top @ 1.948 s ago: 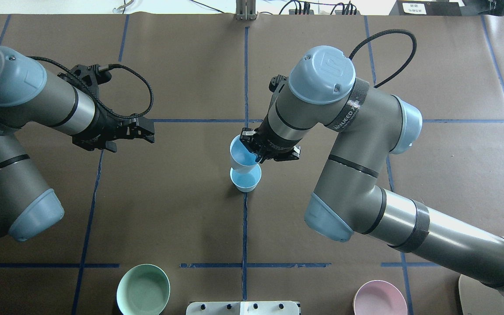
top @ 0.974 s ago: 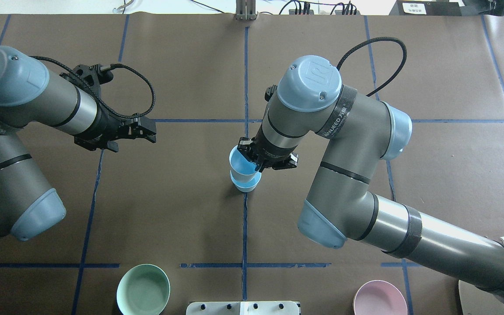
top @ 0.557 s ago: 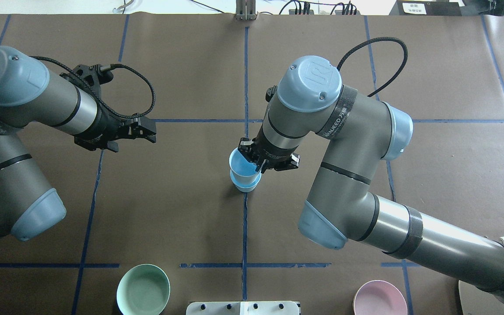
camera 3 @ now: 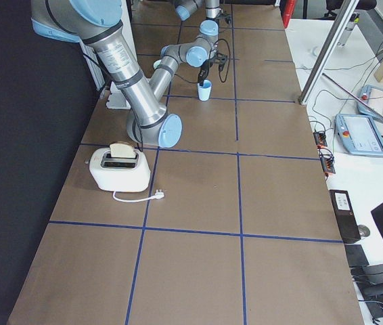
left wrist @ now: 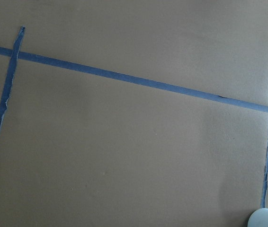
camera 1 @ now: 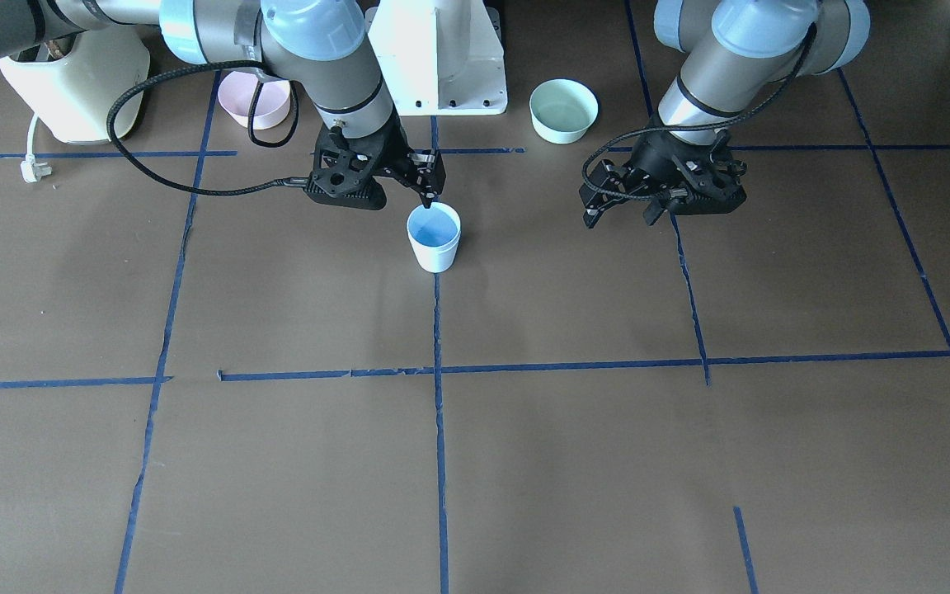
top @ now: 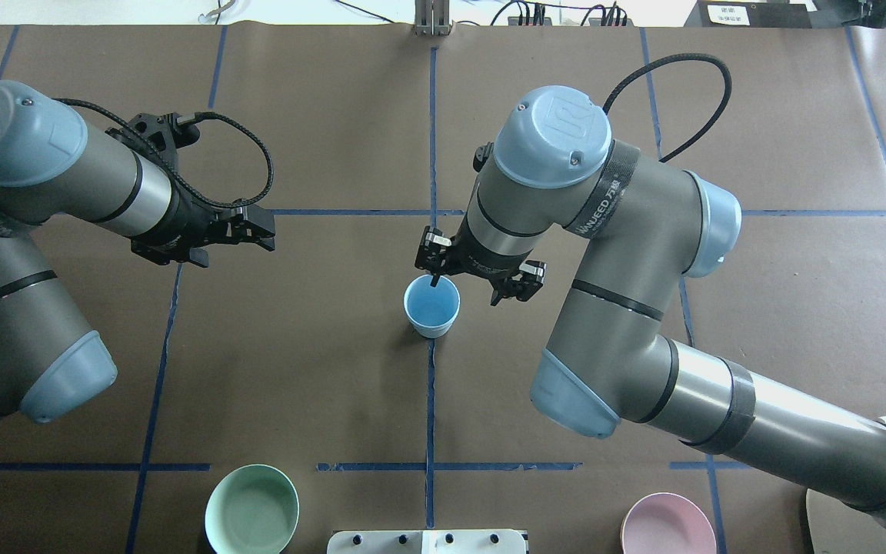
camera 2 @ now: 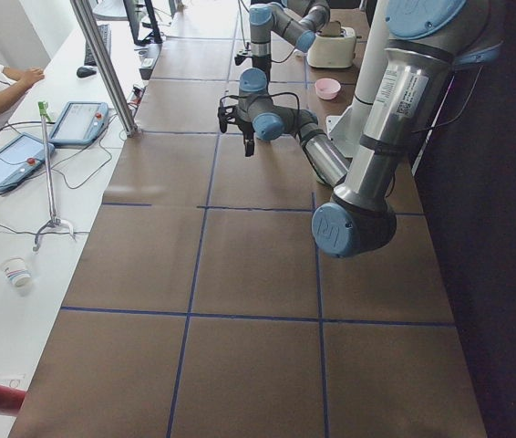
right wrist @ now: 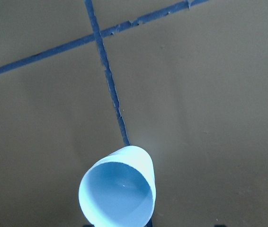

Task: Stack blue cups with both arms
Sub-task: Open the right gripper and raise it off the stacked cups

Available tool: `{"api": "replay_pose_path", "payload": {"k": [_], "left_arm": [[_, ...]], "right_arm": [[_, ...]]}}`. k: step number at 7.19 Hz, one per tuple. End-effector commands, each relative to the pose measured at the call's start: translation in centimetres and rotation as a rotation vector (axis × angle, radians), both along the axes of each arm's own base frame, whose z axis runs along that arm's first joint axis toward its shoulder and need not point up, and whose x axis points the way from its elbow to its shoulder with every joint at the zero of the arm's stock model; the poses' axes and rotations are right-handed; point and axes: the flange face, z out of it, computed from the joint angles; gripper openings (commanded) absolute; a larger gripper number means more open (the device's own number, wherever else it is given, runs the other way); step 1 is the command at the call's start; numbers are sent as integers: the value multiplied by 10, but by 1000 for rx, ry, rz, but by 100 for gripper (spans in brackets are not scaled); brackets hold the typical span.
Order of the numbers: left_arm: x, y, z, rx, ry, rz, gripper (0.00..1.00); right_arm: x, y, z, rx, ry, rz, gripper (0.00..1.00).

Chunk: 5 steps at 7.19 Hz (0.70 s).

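The blue cups [top: 431, 305] stand nested as one stack on the blue tape line at mid-table. I can make out only one rim. The stack also shows in the front view [camera 1: 434, 238], the right wrist view [right wrist: 117, 191] and the right side view [camera 3: 206, 90]. My right gripper [top: 477, 275] is open and empty just behind the stack, with one fingertip [camera 1: 428, 198] over the far rim. My left gripper [top: 260, 232] is open and empty, hovering well off to the left, and it also shows in the front view [camera 1: 625, 213].
A mint-green bowl [top: 251, 509] and a pink bowl [top: 667, 525] sit near the white pedestal base [camera 1: 439, 58]. A toaster [camera 3: 118, 168] stands by the right arm's base. A pale rounded edge [left wrist: 266, 218] shows in the left wrist view's corner.
My right gripper lowered the held cup into the standing cup, then opened and let it go. The two cups now sit as one stack. My left arm has not moved.
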Motion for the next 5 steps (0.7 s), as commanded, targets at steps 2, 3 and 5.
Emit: {"api": "replay_pose_path", "payload": {"k": [2, 3, 5], "left_arm": [[-9, -2, 2, 5, -4, -5, 100], [-20, -12, 10, 57, -31, 15, 100], [-94, -33, 77, 135, -110, 76, 100]], "right_arm": [[79, -24, 22, 31, 49, 60, 99], [100, -32, 55, 106, 86, 10, 99], [156, -65, 112, 185, 160, -27, 99]]}}
